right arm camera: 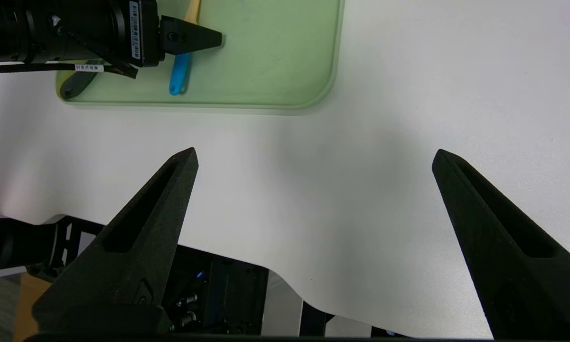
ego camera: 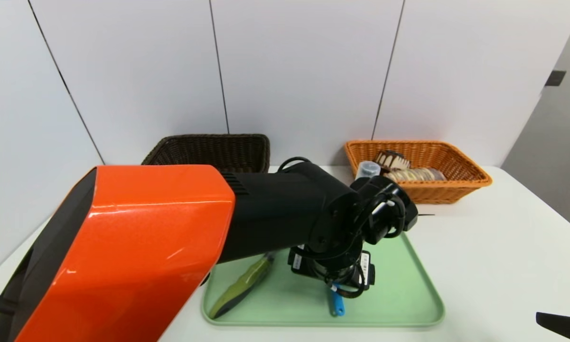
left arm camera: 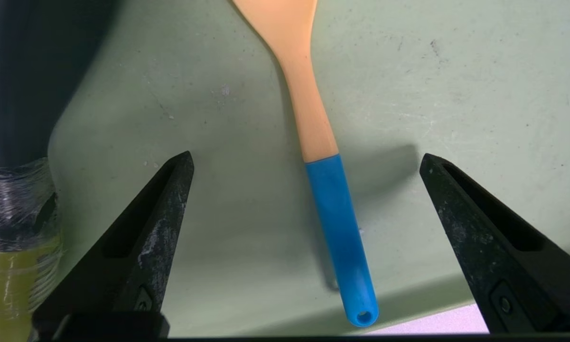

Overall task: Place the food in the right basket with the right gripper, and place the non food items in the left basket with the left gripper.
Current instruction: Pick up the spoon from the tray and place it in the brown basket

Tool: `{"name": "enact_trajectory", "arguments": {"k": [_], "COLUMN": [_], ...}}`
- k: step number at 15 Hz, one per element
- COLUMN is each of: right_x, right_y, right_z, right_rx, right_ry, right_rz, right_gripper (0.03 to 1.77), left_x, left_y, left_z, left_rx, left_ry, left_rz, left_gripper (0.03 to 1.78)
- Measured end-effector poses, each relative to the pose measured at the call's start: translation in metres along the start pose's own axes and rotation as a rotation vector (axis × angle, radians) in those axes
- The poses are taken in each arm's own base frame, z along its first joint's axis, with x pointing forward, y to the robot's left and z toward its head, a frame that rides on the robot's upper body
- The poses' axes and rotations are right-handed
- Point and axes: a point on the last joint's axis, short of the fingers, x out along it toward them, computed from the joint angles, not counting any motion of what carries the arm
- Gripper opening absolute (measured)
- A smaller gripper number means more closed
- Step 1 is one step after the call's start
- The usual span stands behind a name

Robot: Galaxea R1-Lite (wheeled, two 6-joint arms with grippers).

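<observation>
Left wrist view: the spoon (left arm camera: 330,190) lies flat on the green tray (left arm camera: 455,71), blue handle between the left gripper (left arm camera: 306,164) jaws — spread wide, holding nothing. Right gripper (right arm camera: 313,156) hangs wide open over bare table (right arm camera: 408,118) — empty.

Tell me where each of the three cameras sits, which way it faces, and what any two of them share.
Head: up high, looking down over the left arm at the tray and both baskets.
Left wrist: above the open left claw, facing down at the spoon on the tray.
Right wrist: behind the open right claw, over bare table beside the tray.
Shared: all three show the spoon and tray.
</observation>
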Motion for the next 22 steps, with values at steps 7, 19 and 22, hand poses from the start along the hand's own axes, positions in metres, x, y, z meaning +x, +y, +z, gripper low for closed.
{"name": "enact_trajectory", "arguments": {"k": [7, 19, 22], "right_x": [-0.0017, -0.0047, -0.0056], "right_y": [-0.0003, -0.0005, -0.0007], "right_z": [-0.0013, -0.0029, -0.0037], "right_rx": [-0.003, -0.004, -0.005], "right_ry": [-0.008, -0.019, -0.021], "right_rz": [0.002, 0.006, 0.007], "right_gripper": [1.71, 1.71, 1.71], "left_x": [0.0043, 0.0019, -0.0031], "left_y": [-0.0012, 0.0, 0.0006], "left_z": [0.0016, 0.0037, 0.0052], "left_rx": [-0.006, -0.01, -0.013], "left_ry": [-0.012, -0.021, -0.031], "left_rz": [-0.007, -0.012, -0.02], "left_gripper": [1.26, 0.11, 0.11]}}
